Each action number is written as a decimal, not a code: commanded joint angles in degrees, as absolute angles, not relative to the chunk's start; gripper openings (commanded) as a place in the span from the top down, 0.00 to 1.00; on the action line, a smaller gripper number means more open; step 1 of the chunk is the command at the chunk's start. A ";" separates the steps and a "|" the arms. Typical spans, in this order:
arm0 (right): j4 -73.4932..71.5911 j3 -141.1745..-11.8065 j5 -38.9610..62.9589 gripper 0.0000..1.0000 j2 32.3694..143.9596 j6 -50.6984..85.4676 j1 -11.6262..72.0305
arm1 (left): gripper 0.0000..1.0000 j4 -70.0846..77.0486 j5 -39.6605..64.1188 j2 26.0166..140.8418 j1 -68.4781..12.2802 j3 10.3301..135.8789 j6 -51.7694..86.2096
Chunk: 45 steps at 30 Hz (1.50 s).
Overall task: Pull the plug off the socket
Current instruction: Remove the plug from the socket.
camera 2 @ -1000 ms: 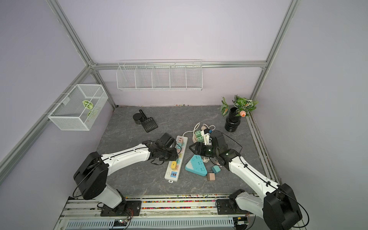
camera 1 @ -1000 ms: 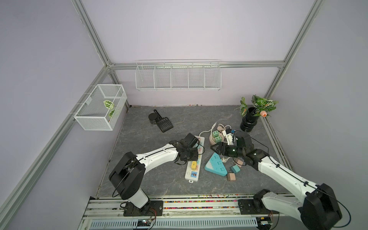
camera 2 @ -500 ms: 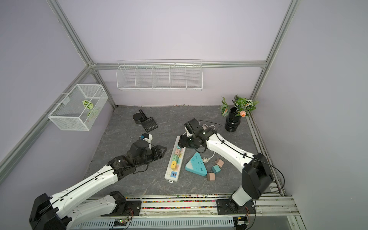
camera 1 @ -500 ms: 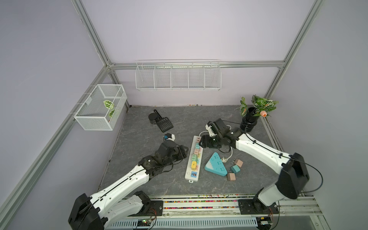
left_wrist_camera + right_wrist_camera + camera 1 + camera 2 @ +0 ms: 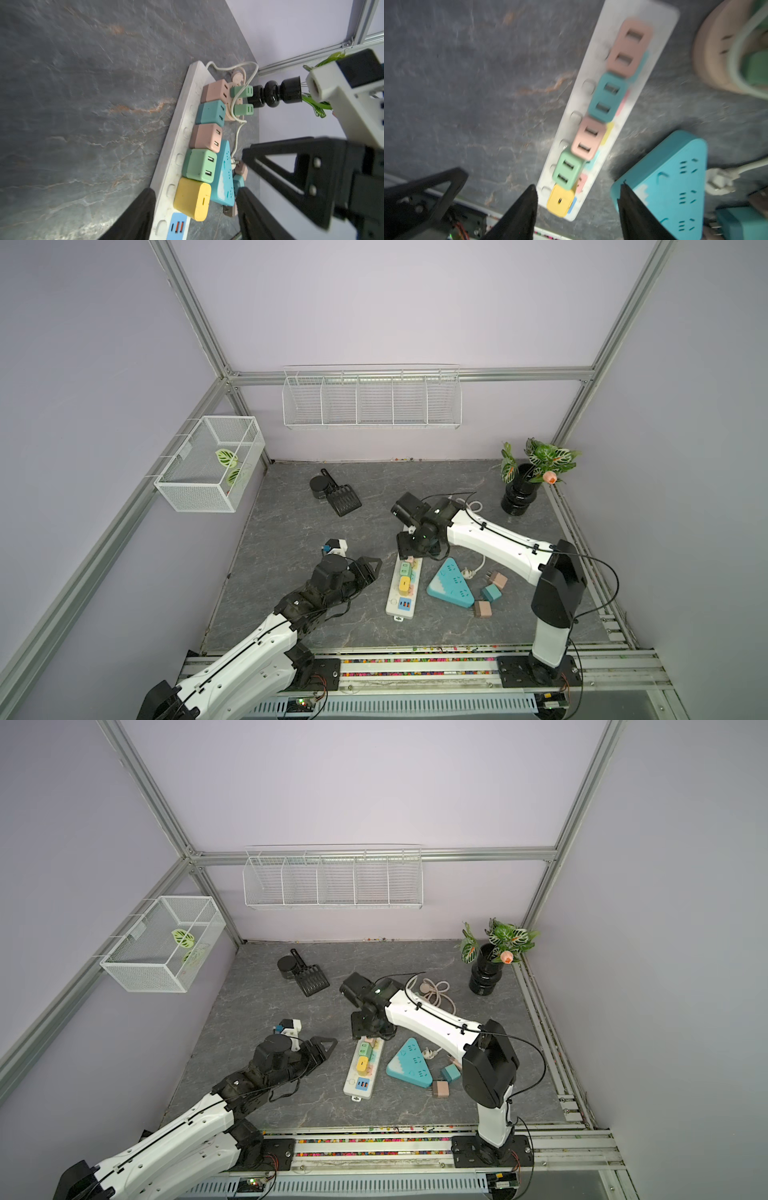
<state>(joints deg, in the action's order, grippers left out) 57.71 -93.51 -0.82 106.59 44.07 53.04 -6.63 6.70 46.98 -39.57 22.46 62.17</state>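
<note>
As it lies flat near the middle of the grey counter (image 5: 286,531), the white power strip (image 5: 393,601) carries five plugs in one row, and its long side runs from the front rail toward the back wall. Counting from the front end, these are the yellow plug (image 5: 192,198), the green plug (image 5: 199,165), a pink plug (image 5: 205,136), a teal plug (image 5: 209,113) and a second pink plug (image 5: 215,90); all five are seated in the strip. The left gripper (image 5: 371,568) is just beside the strip on its left side, near the green plug and the yellow plug, and it does not touch the strip. In the left wrist view its fingers (image 5: 137,214) stand apart and nothing is between them. The right gripper (image 5: 577,186) hangs over the far end of the strip, and its black body covers that end in both top views. Its fingers (image 5: 521,214) are also spread, with nothing grasped; the right wrist view is somewhat blurred. Just beside the strip on the right lies a turquoise triangular socket block (image 5: 451,584), and near this block three loose plugs (image 5: 490,593) lie on the counter, two pink and one teal. To the right of the strip's far end a round beige socket (image 5: 716,54) holds two small green plugs (image 5: 242,92). A black vase (image 5: 517,499) with green leaves stands in the back right corner.
</note>
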 commanded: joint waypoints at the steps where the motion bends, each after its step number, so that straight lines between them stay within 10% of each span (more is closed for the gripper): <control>1: 59.75 -88.89 2.98 0.38 104.18 48.83 56.00 | 0.33 -2.49 14.29 50.38 -39.29 20.76 64.16; 45: 53.17 -87.57 3.00 0.73 107.76 59.24 53.76 | 0.61 -11.28 22.52 91.69 -39.29 26.97 73.04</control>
<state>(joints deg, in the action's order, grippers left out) 57.47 -88.95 2.48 110.78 56.53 54.59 -0.01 27.99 85.01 -39.38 30.04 70.48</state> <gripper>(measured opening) 0.311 0.392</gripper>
